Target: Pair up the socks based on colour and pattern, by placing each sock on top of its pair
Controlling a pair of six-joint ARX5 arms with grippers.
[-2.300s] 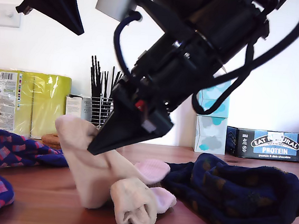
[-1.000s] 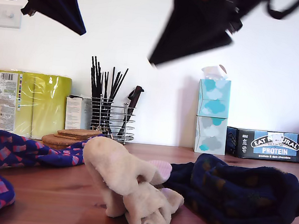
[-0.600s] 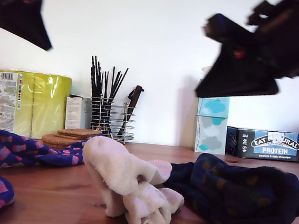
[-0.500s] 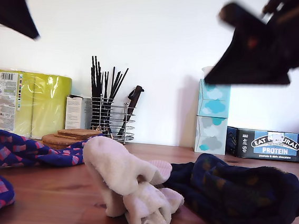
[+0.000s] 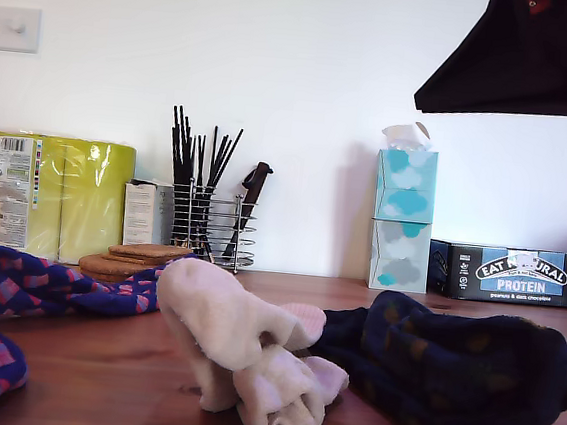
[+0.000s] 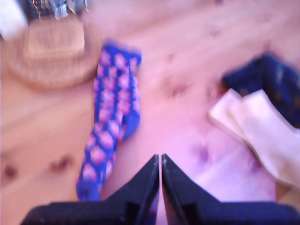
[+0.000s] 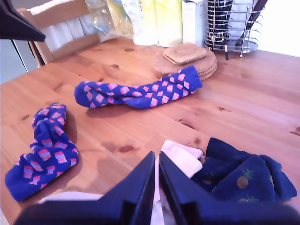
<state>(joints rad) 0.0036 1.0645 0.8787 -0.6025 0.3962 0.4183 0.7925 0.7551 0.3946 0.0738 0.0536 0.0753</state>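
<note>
Two cream socks [image 5: 235,354] lie heaped together mid-table, also seen as cream socks [image 7: 180,157] just below my second gripper [image 7: 156,154], which is shut and empty. In the exterior view my second gripper [image 5: 425,101] hangs high at the upper right. Navy socks [image 5: 458,380] with dull orange marks lie bunched at the exterior view's right, touching the cream heap. One blue checked sock [image 7: 140,91] lies stretched out and another blue checked sock [image 7: 44,150] lies folded apart from it. My first gripper [image 6: 160,157] is shut and empty above a blue checked sock [image 6: 110,117].
Along the back wall stand cork coasters [image 5: 133,258], a wire utensil holder [image 5: 207,227], yellow-wrapped rolls [image 5: 59,191], stacked tissue boxes [image 5: 401,219] and a protein bar box [image 5: 514,275]. A chair [image 7: 61,23] stands past the table edge.
The second gripper held a cream sock over the other one 2.3 s ago. It has let go, risen and swung to the exterior view's upper right. The other arm slid out to the exterior view's left.
</note>
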